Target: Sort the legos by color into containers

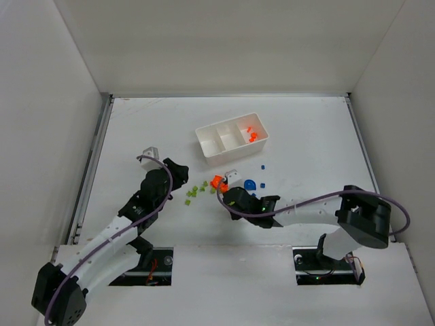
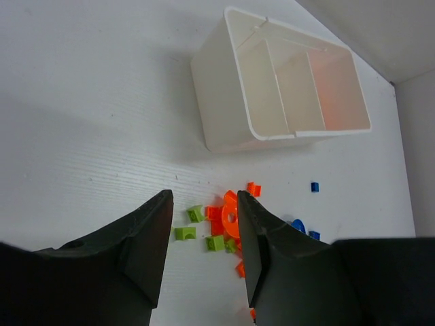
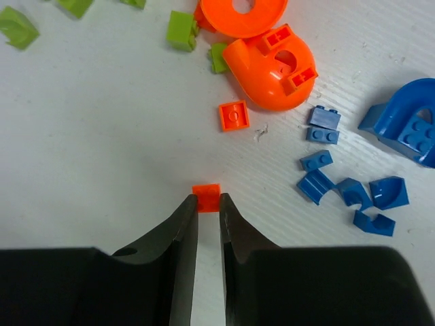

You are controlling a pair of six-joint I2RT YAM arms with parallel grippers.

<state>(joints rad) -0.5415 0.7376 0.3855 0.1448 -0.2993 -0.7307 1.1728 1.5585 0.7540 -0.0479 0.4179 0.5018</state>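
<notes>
Tiny orange plastic lego brick [image 3: 206, 197] was pinched by the right gripper [image 3: 207, 209]. The left gripper [image 2: 204, 200] hung spread apart.

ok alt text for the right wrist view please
The black right gripper pinches a small orange plastic brick on the white table. Beyond lie large rounded orange pieces, a flat orange tile, yellow-green bricks upper left and blue bricks at right.

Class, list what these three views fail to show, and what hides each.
Tray floors: left wrist view, its near wall blocks them.
Large blue piece: right wrist view, cut by right edge.
Orange ring: right wrist view, cut by top edge.
Small orange brick in right gripper's jaws: top view, hidden by the gripper.
</notes>
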